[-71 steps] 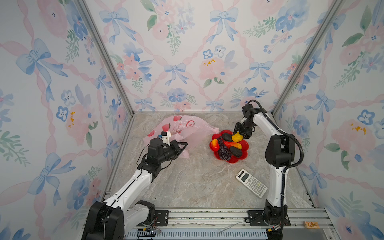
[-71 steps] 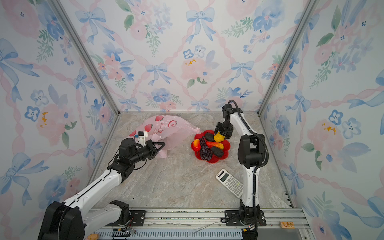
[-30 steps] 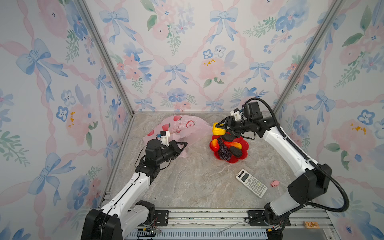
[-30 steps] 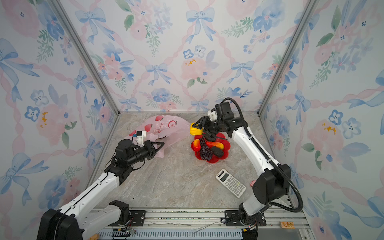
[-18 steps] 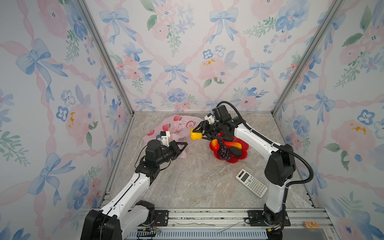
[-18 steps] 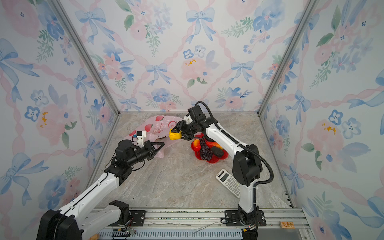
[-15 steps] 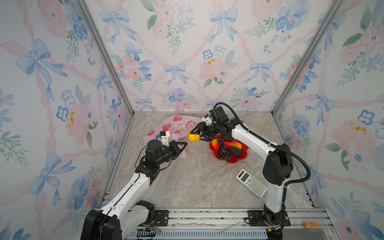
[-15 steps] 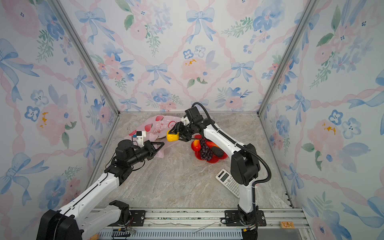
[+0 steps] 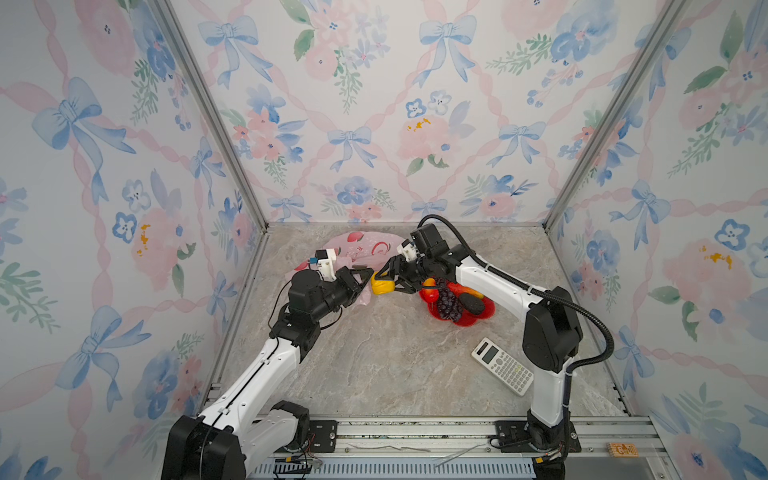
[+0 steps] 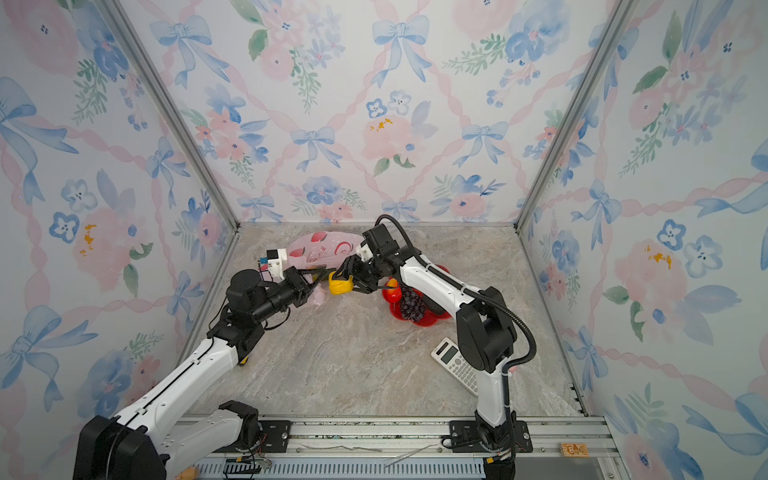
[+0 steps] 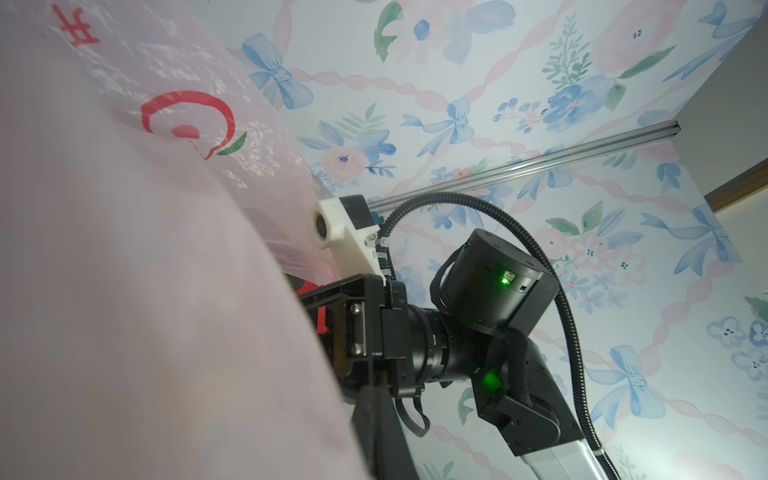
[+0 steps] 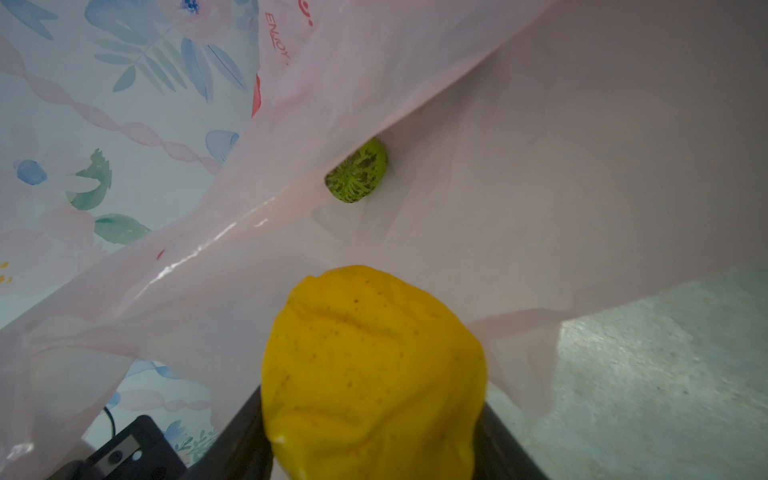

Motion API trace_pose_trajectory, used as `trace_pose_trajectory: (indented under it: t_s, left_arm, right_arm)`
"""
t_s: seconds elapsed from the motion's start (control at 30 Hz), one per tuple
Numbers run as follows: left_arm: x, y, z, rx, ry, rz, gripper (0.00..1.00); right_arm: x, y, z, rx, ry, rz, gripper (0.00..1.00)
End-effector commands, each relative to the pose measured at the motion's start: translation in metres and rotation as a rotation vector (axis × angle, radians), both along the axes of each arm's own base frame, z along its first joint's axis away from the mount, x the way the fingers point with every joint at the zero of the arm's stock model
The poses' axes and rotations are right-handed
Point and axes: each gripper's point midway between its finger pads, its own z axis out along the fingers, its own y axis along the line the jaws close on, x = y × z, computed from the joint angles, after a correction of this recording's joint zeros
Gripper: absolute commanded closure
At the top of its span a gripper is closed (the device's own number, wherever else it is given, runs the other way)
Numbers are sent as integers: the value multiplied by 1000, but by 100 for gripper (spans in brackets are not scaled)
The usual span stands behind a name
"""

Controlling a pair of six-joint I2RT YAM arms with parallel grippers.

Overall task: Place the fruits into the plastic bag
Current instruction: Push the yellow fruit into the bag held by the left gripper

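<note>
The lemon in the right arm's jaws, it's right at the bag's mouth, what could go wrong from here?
1. The lemon sits only at the lip of the plastic bag; released now, it might roll out onto the table.
2. The left gripper pinches thin film to lift the mouth; a push from the right gripper could tug it loose and collapse the opening.
3. Both grippers are very close, so they might collide.

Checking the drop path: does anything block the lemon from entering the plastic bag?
Nothing visible does. The left tool holds the plastic bag open, the lemon faces its mouth, and the green ball lies deeper inside.
</note>
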Motion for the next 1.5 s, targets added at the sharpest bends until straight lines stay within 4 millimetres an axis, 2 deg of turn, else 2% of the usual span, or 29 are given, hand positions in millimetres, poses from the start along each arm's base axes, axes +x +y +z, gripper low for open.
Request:
trace_pose_trajectory:
  t_s: [0.0, 0.1, 0.17, 0.2, 0.27, 0.47, 0.53, 0.57, 0.6, 0.77, 0.97, 1.27, 1.47]
  left_arm:
    - [-2, -9, 22, -36, -46, -38, 100]
    - [-8, -21, 27, -23, -74, -94, 100]
    - [-14, -32, 24, -5, -84, -152, 100]
    - [-17, -38, 38, -8, -118, -180, 100]
    - [-26, -50, 40, 1, -138, -239, 100]
    - [-48, -70, 33, 9, -139, -356, 100]
    - [-51, -70, 30, 9, -134, -359, 100]
    - [-53, -68, 13, 19, -100, -355, 100]
    - [-54, -66, 8, 22, -92, -347, 100]
    - [-56, -58, -11, 24, -49, -301, 100]
    - [-59, -55, -14, 20, -40, -292, 100]
    - [-58, -50, -21, 23, -26, -263, 100]
    - [-53, -43, -29, 23, -3, -231, 100]
  right_arm:
    - [-2, 10, -15, 2, 23, 11, 53]
    - [0, 16, -21, 9, 52, 6, 53]
    - [2, 21, -25, 20, 79, -1, 54]
    - [4, 24, -26, 26, 90, -5, 54]
    - [10, 29, -27, 40, 109, -21, 54]
    - [34, 45, -25, 142, 151, -124, 54]
    - [44, 50, -25, 196, 167, -172, 54]
    - [47, 54, -26, 220, 169, -190, 54]
    - [50, 56, -27, 236, 177, -208, 54]
    - [54, 60, -44, 189, 187, -235, 51]
    - [64, 48, -75, 122, 192, -280, 50]
    - [77, 37, -99, 57, 195, -285, 43]
    - [82, 32, -103, 44, 193, -280, 36]
